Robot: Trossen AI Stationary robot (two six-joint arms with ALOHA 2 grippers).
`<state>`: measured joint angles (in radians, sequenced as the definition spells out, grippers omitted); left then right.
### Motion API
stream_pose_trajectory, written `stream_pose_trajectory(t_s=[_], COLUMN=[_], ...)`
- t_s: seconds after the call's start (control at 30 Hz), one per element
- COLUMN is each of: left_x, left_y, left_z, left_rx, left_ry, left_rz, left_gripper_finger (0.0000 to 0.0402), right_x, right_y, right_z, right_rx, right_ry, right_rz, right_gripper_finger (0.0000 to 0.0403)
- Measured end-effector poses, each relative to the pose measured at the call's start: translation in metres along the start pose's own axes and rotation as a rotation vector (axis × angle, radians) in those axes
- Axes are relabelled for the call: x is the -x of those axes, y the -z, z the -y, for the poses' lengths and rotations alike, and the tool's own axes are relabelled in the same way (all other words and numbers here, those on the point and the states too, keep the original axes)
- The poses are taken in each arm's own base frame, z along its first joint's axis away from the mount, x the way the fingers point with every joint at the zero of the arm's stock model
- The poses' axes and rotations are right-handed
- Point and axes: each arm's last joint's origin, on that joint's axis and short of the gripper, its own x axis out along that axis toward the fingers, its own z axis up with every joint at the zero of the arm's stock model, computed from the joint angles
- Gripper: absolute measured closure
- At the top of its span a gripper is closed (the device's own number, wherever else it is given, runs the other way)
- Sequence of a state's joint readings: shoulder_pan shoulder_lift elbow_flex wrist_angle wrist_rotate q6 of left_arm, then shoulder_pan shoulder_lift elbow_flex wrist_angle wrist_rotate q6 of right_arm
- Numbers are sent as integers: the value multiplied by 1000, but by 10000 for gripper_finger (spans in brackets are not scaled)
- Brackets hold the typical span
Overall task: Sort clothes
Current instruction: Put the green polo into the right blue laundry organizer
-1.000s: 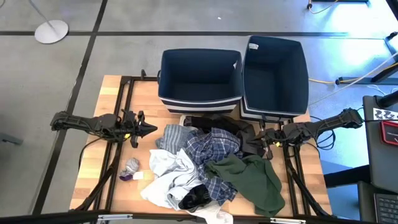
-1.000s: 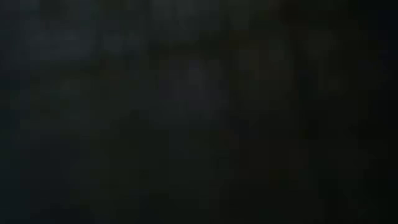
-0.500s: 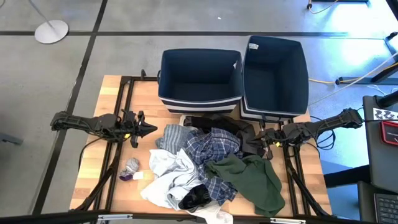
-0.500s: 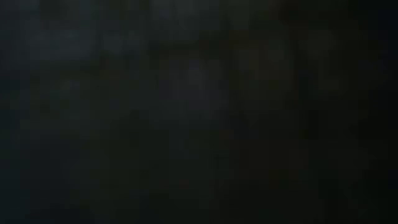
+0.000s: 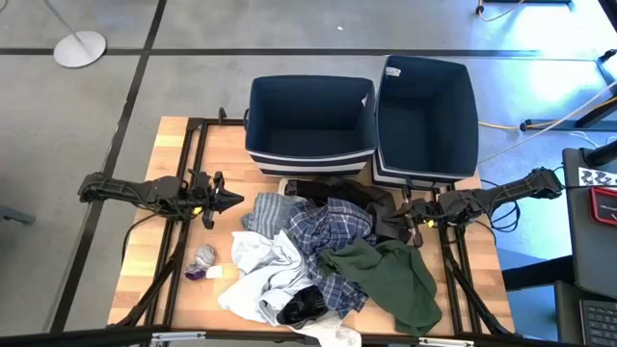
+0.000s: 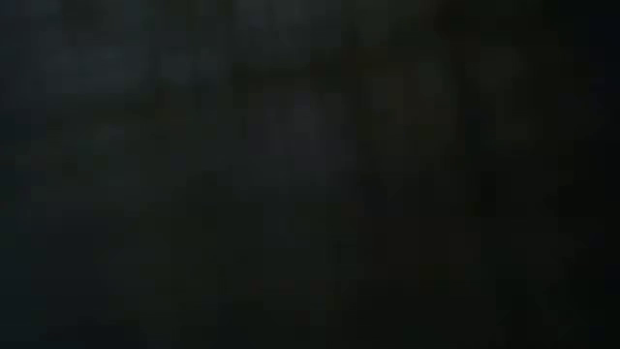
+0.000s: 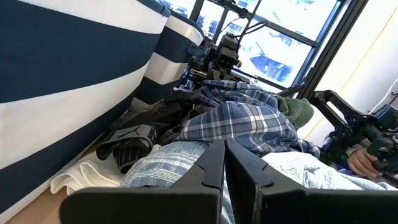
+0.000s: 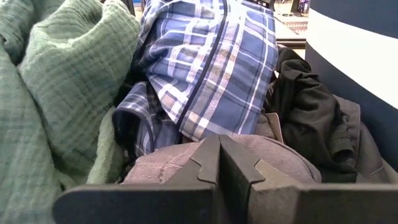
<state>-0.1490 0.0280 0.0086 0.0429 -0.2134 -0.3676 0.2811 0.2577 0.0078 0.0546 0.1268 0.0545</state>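
Sorting judged not yet started: both navy bins (image 5: 310, 116) at top centre are seen empty, all clothes piled lower centre. Left gripper (image 5: 228, 200) is parked at frame left with fingers pressed together, nothing held, just beside the pile's pale blue edge. Plaid shirt (image 5: 333, 231) lies mid-pile, olive green top (image 5: 386, 275) to its lower right. Right gripper (image 5: 410, 218) at frame right is likewise closed and empty, touching the dark garments. Next move: fingers to be opened, one garment pinched
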Motion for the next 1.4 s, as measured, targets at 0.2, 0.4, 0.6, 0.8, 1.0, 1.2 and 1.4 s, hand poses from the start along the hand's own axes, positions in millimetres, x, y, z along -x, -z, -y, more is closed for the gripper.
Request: stream_pose_trajectory(t_s=[0.2,0.4,0.6,0.8,1.0,1.2,1.4], left_x=[0,0,0,0,0,0,0], left_y=[0,0,0,0,0,0,0], left_z=[0,0,0,0,0,0,0], left_rx=[0,0,0,-13,-92,-64,-56], left_ry=[0,0,0,-1,-11,-10,-10], left_rz=[0,0,0,0,6,6,6], left_gripper_finger=[398,398,398,398,398,398,398], right_x=[0,0,0,0,0,0,0], right_y=[0,0,0,0,0,0,-5], right_z=[0,2,2,2,2,2,3], right_rx=[-14,11,38,57,63,63,54], right_ry=[4,70,78,82,82,83,116], right_rz=[-4,3,2,3,2,4,54], right_gripper_finger=[391,391,391,391,391,391,391])
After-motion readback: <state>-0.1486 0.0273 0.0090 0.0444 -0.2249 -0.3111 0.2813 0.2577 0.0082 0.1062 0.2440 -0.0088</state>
